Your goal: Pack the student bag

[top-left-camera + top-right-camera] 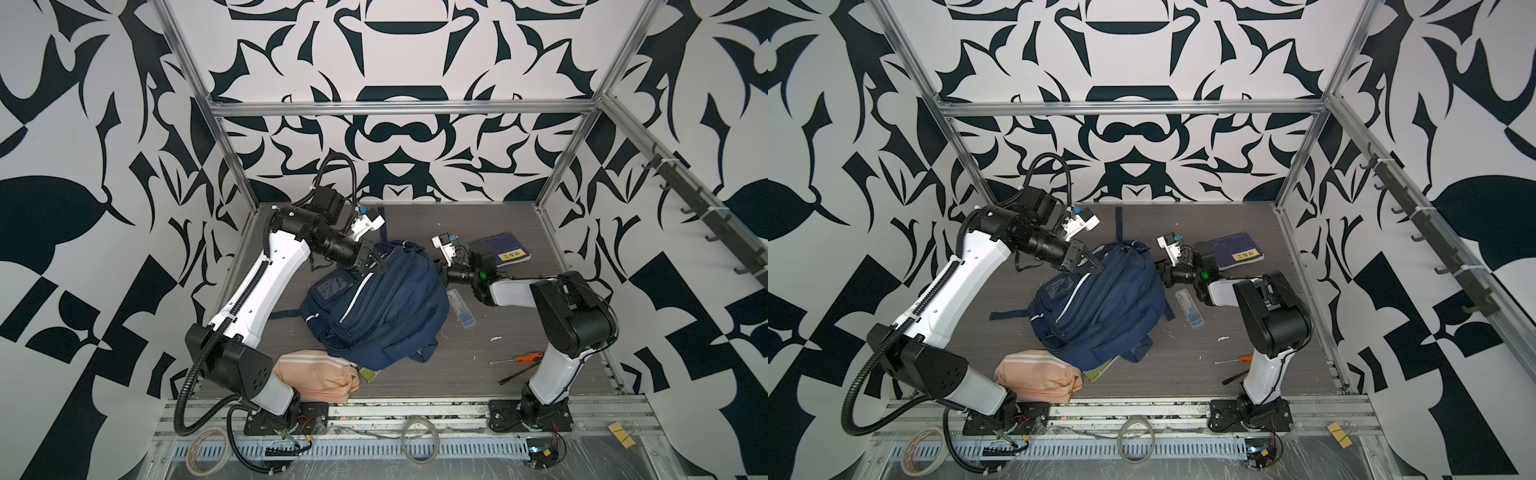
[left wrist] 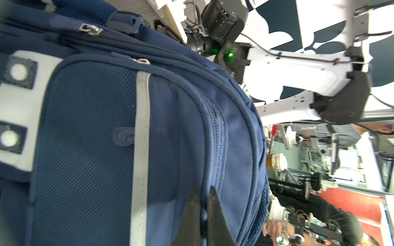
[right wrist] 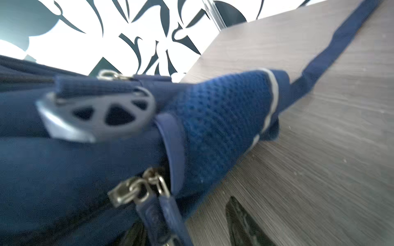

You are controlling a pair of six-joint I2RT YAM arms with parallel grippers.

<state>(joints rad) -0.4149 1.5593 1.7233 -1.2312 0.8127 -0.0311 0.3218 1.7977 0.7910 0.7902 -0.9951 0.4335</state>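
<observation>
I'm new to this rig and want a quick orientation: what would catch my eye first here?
The navy student bag fills the table's middle, the left gripper shut on its far-left edge and the right gripper at its zips opposite. A peach pouch lies at the near-left edge; a blue book sits at the far right.

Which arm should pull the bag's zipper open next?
Right. The right gripper is open with the zipper pulls just ahead of it; the left gripper is shut on the bag, away from them.
</observation>
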